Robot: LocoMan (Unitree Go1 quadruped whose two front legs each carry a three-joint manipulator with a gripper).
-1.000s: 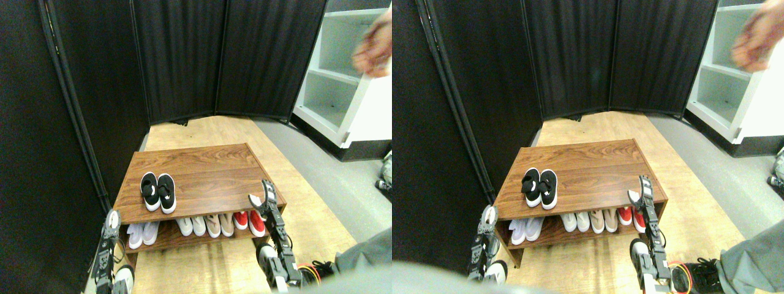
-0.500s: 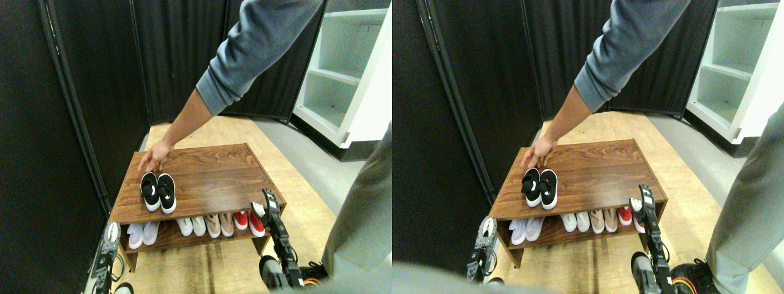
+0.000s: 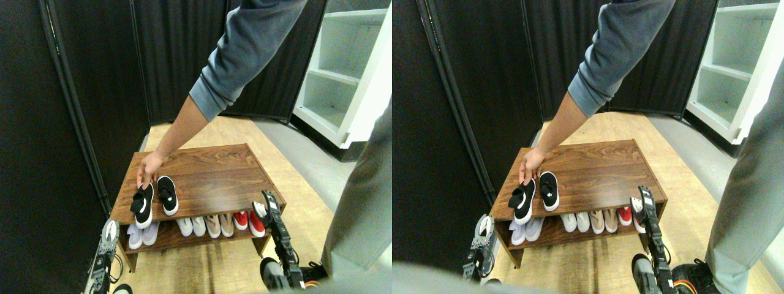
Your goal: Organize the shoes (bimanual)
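Note:
The shoes are a black pair with white soles on the top of a wooden shoe rack (image 3: 214,174), near its left end. A person's hand (image 3: 147,168) grips the heel of the left shoe (image 3: 142,208), which is tilted and hangs over the rack's front edge. Beside it, the right shoe (image 3: 166,195) lies flat on the top. My left gripper (image 3: 110,231) hangs low by the rack's front left corner, below the tilted shoe and apart from it. My right gripper (image 3: 264,204) stands open at the rack's front right corner and holds nothing.
The lower shelf holds white (image 3: 141,234), beige (image 3: 219,225) and red (image 3: 250,222) pairs. The person's grey sleeve (image 3: 245,49) reaches in from the top, with a leg (image 3: 361,208) at the right. Black screens (image 3: 184,55) stand behind and a white shelf unit (image 3: 343,73) stands at the back right.
The person's hand has taken hold of the left black shoe and pulled it forward over the rack's front edge, tilting it. The other shoe shifted slightly. Both grippers stayed about where they were.

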